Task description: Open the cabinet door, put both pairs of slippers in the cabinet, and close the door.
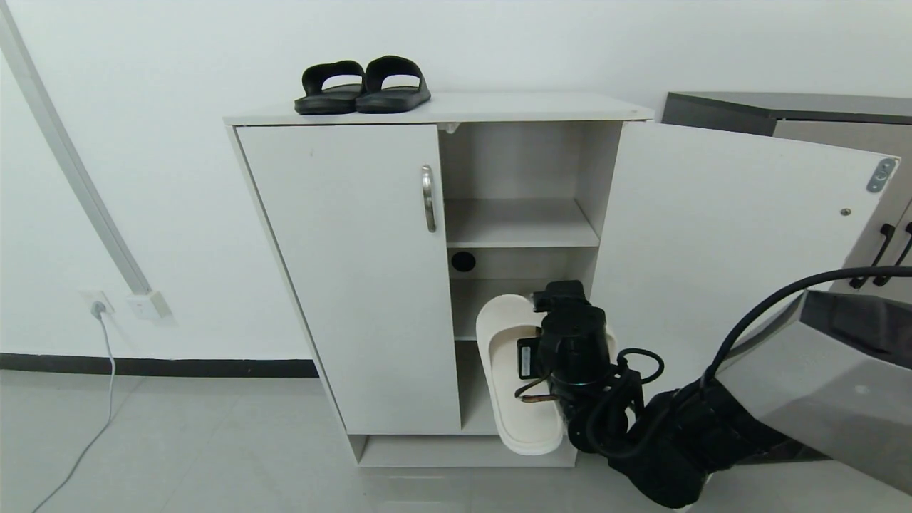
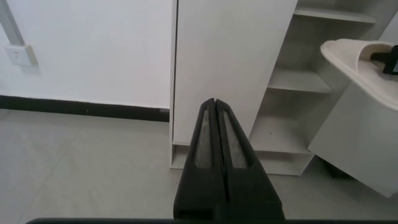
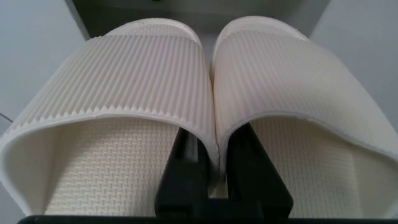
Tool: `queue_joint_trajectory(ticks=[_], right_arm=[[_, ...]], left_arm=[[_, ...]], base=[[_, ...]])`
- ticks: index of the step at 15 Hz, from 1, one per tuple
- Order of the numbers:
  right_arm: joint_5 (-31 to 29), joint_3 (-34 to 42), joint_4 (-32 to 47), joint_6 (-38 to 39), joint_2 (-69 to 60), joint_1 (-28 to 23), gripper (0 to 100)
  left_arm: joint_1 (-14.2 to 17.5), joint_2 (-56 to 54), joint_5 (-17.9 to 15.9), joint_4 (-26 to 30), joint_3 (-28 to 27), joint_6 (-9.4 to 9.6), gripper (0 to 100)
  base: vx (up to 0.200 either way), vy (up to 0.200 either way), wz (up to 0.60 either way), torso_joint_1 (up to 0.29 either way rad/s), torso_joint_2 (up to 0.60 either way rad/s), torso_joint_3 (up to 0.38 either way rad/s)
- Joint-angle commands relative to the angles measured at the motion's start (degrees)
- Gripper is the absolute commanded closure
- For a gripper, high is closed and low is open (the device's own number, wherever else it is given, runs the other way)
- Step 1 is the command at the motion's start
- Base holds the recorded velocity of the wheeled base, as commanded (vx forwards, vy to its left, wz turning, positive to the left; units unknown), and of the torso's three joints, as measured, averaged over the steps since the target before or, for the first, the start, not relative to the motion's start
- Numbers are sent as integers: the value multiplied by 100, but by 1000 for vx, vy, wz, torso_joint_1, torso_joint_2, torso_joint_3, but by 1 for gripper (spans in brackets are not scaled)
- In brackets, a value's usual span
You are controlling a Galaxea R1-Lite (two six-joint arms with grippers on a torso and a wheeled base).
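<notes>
Two pairs have to go in, and one is in hand. The cream slippers (image 1: 499,385) are pinched by the right claw (image 3: 214,171), which grips the two inner strap walls where the slippers meet, so both travel as one bundle. They hang at the mouth of the cabinet (image 1: 541,107), in front of its lower shelves, toes toward the inside and heels outward; how deep they reach I cannot tell. The right door (image 1: 727,235) stands wide open and the left door (image 1: 342,271) is closed. The black slippers (image 1: 363,89) sit side by side on the cabinet top, on its left half near the front edge. The left claw (image 2: 215,109) is closed on nothing, well short of the cabinet and facing its closed left door. By my reading, the step is stowing the first pair. The next move calls for carrying the bundle forward over a lower shelf (image 1: 467,306), keeping it off the closed door's edge and the shelf above. The soles should then be lowered flat before the claw lets go. The black pair and the door come after.
</notes>
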Motion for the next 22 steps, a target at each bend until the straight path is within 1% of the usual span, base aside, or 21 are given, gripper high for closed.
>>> queue_joint_trajectory(ticks=[1,4,15,22], right_arm=[[24,-553,125,-1,535,-13,100],[24,-940,292,34,904,-13,100],[33,-949,284,140,1185,-84,100],[-2,-1125,240,105,1317,-154,100]], left_arm=[[6,10,2,-1,1,-1,100],[6,10,2,-1,1,-1,100],[6,10,2,-1,1,-1,100],[6,10,2,-1,1,-1,100]], base=[[0,0,0,0,0,0],[0,0,0,0,0,0],[0,0,0,0,0,0],[0,0,0,2,1,-154]])
